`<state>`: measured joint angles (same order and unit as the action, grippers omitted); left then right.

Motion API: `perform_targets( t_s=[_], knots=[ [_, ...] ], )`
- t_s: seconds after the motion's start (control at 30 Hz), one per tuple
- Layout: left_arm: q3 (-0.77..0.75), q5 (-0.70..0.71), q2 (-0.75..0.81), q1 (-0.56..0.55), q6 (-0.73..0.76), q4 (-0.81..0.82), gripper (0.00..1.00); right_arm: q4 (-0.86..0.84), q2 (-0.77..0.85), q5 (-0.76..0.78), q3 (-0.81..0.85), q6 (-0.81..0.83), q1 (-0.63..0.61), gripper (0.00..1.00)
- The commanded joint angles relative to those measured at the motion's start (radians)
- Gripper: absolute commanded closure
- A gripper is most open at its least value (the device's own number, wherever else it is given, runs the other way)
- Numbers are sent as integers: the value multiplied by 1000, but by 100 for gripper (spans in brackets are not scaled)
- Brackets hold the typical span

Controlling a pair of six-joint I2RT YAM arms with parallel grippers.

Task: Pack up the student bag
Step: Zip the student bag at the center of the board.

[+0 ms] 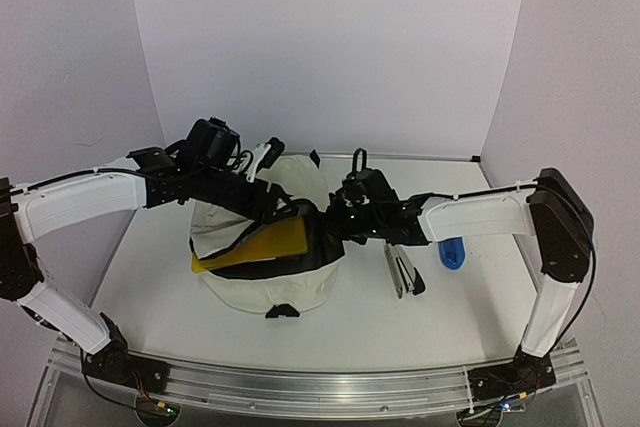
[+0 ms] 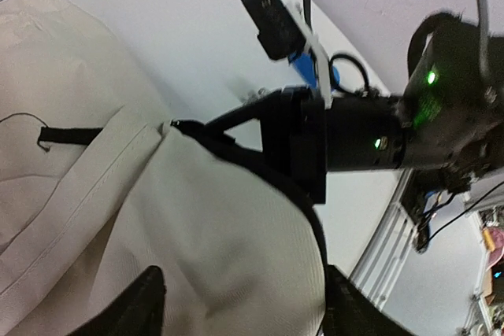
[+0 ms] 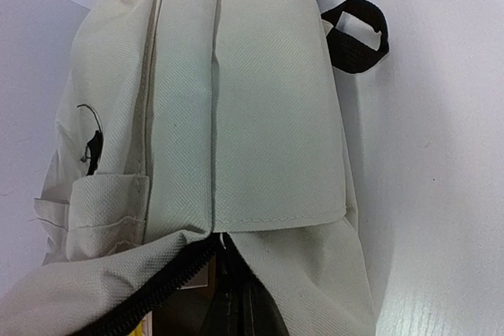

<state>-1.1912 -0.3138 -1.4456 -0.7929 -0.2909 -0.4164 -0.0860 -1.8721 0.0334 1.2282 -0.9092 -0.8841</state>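
The student bag (image 1: 290, 287) lies in the middle of the table, cream fabric with black trim, its mouth gaping. A flat yellow thing (image 1: 255, 247) pokes out of the opening. My left gripper (image 1: 288, 209) reaches over the bag from the left. In the left wrist view its fingers (image 2: 150, 304) stand apart over a bulge of the bag's cream fabric (image 2: 94, 194), so the left gripper (image 2: 248, 308) is open. My right gripper (image 1: 335, 219) comes in from the right and is shut on the bag's black zipper edge (image 2: 197, 126). The right wrist view shows the bag (image 3: 268, 116) close up.
A light grey stapler with a black end (image 1: 403, 272) lies right of the bag, with a small blue object (image 1: 452, 253) beyond it. White walls close the table at the back and sides. The bag's black carry loop (image 3: 358, 33) sticks out at its far end.
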Motion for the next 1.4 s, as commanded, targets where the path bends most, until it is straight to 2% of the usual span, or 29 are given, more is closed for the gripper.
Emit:
perform_targets(
  t_s=[0.0, 0.17, 0.3, 0.43, 0.73, 1.03, 1.37],
  knots=[
    [-148, -54, -9, 0, -12, 53, 22, 23, 107, -12, -35, 75, 5, 100],
    [-273, -109, -59, 4, -14, 21, 6, 69, 139, -25, -50, 96, 4, 100],
    [-291, -57, -109, 31, -8, 24, 1, 79, 159, -26, -69, 99, 5, 100],
    [-323, -59, -233, 78, -53, 19, 1, 84, 177, -67, -82, 99, 5, 100],
    [-346, -150, -460, 153, -153, 142, 2, 111, 233, -152, -138, 109, 4, 100],
    [-325, -158, -538, 178, -204, 230, 3, 130, 264, -283, -200, 130, -9, 100],
    [-346, -145, -577, 179, -197, 229, 3, 155, 309, -416, -205, 139, -59, 100]
  ],
)
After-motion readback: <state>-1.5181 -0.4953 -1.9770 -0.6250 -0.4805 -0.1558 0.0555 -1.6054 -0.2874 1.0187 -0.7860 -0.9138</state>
